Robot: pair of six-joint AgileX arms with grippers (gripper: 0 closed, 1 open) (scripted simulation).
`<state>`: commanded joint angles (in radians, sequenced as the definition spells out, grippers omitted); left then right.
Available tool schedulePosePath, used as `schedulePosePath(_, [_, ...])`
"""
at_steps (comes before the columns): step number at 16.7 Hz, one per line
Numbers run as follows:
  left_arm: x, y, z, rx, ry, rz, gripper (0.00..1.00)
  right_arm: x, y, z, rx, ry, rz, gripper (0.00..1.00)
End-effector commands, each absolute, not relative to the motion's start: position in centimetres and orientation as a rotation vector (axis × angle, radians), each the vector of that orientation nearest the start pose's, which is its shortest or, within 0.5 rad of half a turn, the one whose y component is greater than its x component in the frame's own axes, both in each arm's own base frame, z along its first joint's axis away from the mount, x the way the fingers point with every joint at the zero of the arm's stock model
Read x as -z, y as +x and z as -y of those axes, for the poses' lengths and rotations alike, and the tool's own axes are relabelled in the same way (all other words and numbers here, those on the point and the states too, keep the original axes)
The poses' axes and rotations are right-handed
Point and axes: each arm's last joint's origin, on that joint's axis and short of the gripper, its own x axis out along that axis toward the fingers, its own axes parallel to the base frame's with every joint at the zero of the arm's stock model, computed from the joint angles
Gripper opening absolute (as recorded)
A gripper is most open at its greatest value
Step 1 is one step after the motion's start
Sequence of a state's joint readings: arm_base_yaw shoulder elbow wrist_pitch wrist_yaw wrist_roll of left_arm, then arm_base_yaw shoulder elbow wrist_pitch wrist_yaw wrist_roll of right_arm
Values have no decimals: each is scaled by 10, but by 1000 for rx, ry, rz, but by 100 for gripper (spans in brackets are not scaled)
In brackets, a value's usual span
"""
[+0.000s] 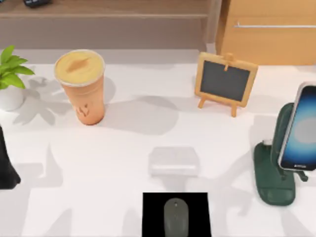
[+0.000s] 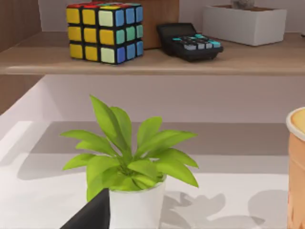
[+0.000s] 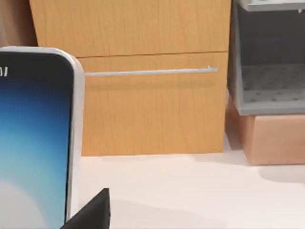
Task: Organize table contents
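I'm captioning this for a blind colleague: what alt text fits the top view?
A white table seen from above holds an orange cup at back left, a grey mouse on a black pad at front centre, and a smartphone leaning on a green stand at right. A mini chalkboard and potted plant sit behind.

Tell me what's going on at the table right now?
The phone stands tilted over a green stand at the table's right. The right gripper is close beside it, but I can't confirm a grip. The left gripper sits at the left side, by the plant. The cup stands back left and the mouse lies on a black pad at front centre; nothing touches either.
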<state>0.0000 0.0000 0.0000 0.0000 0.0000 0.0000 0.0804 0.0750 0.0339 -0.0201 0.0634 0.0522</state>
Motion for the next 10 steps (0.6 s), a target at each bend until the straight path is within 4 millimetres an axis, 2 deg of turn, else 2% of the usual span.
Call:
schedulePosePath(3, [-160,106,1,0,0,0,100,-160,106,1,-1,3,-4,100])
schedulePosePath(10, [-160,106,2,1,0,-2,100,-160,106,1,0,0,0,100])
